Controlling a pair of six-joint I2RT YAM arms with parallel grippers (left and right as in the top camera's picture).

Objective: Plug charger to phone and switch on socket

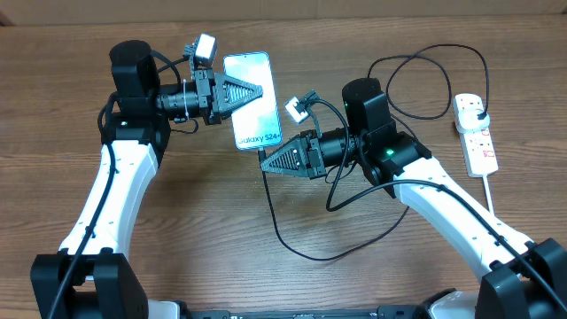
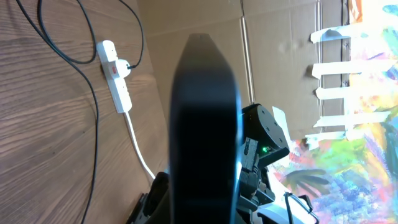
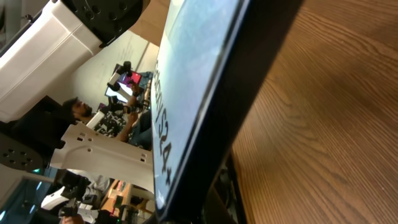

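Observation:
The phone (image 1: 257, 120) is lifted off the table, its light screen up, with small dark text at the end nearest my right arm. My left gripper (image 1: 259, 91) is shut on its far half; in the left wrist view the phone (image 2: 205, 124) is a dark slab rising from between the jaws. My right gripper (image 1: 264, 162) is shut at the phone's text end, where the charger's thin black cable (image 1: 301, 252) begins. The connector tip is hidden. The phone (image 3: 193, 81) slants through the middle of the right wrist view. The charger's white plug (image 1: 478, 112) sits in the white socket (image 1: 477, 133) at the right.
The black cable loops over the table in front of my right arm and again behind it (image 1: 425, 80). A thick white cord (image 1: 489, 190) leads from the socket (image 2: 117, 74) toward the front. A cardboard wall (image 2: 273, 37) stands beyond the table.

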